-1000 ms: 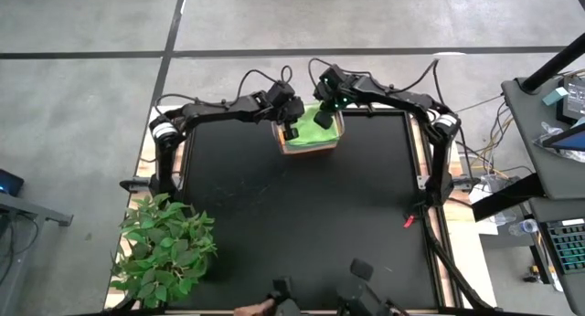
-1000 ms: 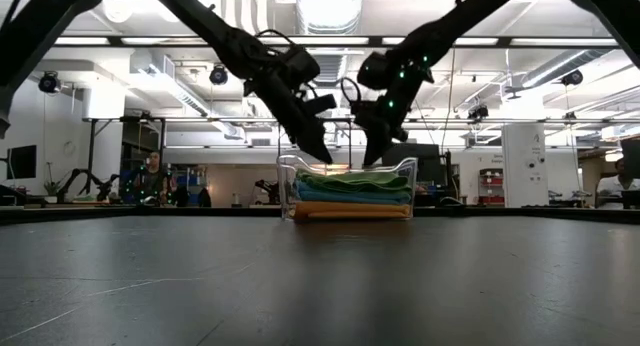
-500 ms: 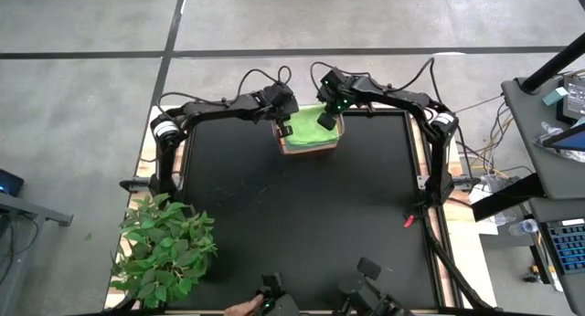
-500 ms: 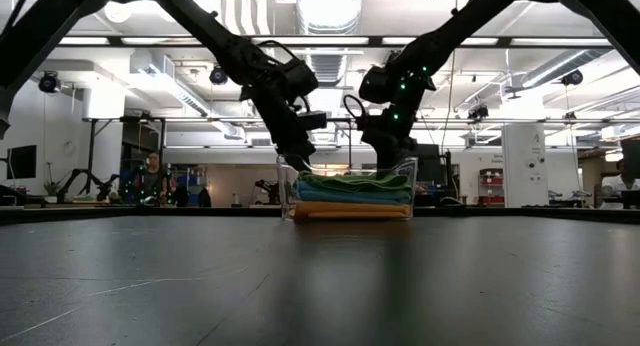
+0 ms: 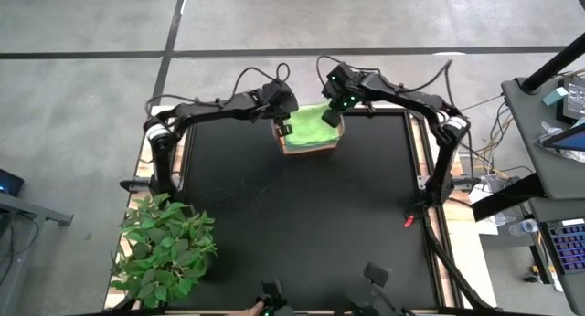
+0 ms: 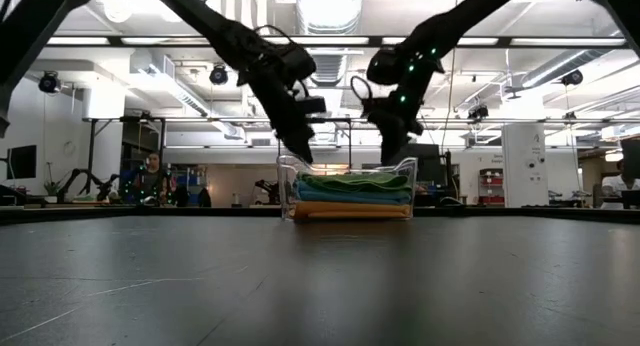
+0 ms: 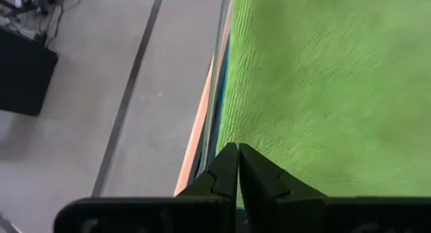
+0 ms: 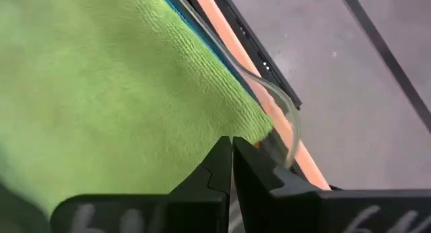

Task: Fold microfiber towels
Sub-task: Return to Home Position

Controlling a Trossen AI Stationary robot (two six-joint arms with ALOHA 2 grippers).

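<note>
Now the lime green towel (image 5: pixel 309 129) lies flat and finely ribbed atop the stack (image 6: pixel 350 198) of teal, blue and yellow-orange folds in the clear bin (image 6: pixel 408 176) at the table's (image 5: pixel 302 225) far edge; we see the left gripper (image 7: pixel 238 149) over one edge; the right gripper (image 8: pixel 231 141) hangs over the opposite one; both are clenched on nothing.

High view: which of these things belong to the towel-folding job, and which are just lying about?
Job: green towel, towels under it, bin, left gripper, right gripper.
Lying about: plant, small red thing.
</note>
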